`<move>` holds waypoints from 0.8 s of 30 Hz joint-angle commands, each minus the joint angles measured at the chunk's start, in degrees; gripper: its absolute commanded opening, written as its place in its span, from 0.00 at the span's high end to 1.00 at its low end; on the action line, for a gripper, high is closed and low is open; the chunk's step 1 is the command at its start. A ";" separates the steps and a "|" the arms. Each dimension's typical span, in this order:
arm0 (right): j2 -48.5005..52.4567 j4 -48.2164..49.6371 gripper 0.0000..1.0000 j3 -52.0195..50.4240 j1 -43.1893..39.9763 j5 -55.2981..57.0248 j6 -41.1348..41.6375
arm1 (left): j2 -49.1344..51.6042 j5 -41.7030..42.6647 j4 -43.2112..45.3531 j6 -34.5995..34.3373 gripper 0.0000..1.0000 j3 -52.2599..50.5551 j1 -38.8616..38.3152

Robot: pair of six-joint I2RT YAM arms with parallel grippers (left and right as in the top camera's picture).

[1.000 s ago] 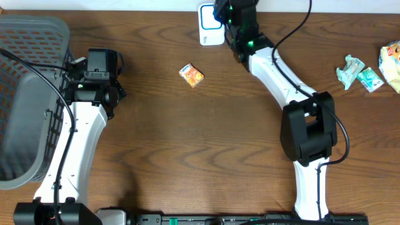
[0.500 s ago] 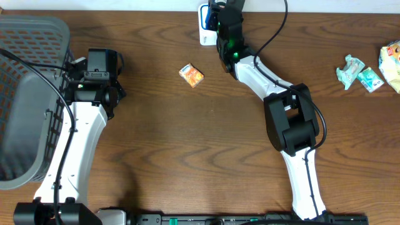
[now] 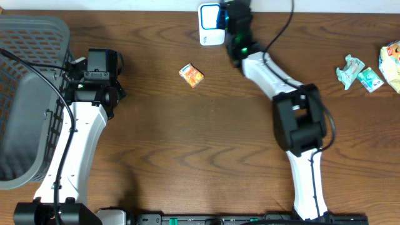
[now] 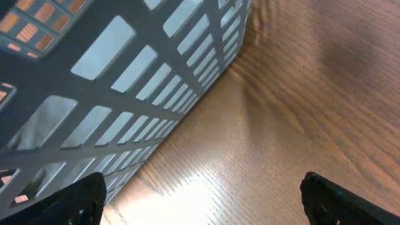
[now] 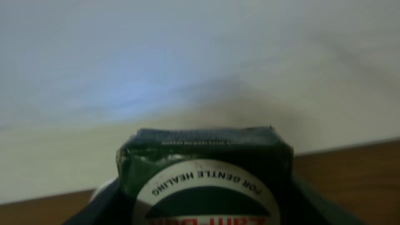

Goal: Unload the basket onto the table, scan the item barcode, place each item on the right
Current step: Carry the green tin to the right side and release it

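Observation:
A dark green packet (image 5: 203, 169) with a round label reading "FOR GENTLE HEALING" sits at the bottom middle of the right wrist view, and my right gripper (image 5: 203, 215) is shut on it. From overhead, that right gripper (image 3: 234, 15) is at the table's far edge, right beside the white scanner (image 3: 209, 28), which glows blue. The arm hides the packet in that view. My left gripper (image 4: 200, 200) is open and holds nothing. It hangs over bare wood next to the grey basket (image 4: 125, 75).
The grey basket (image 3: 25, 94) takes up the left side of the table. A small orange packet (image 3: 191, 75) lies near the middle. Teal packets (image 3: 357, 70) and a yellow pack (image 3: 392, 59) lie at the right edge.
The right arm's elbow swung left, then back to the right, while its gripper stayed by the scanner with the packet. The left arm has not moved.

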 commanded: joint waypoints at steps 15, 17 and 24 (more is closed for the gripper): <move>-12.02 -42.23 0.20 0.15 -36.30 2.80 -10.25 | 0.24 -1.36 -0.13 0.74 0.02 -0.15 0.24; -12.02 -44.24 0.16 0.15 -38.73 1.73 -10.08 | 0.24 -1.36 -0.13 0.74 0.02 -0.15 0.24; -12.02 -47.95 0.01 0.15 -41.64 -6.47 -7.45 | 0.22 -1.36 -0.13 0.74 0.02 -0.15 0.24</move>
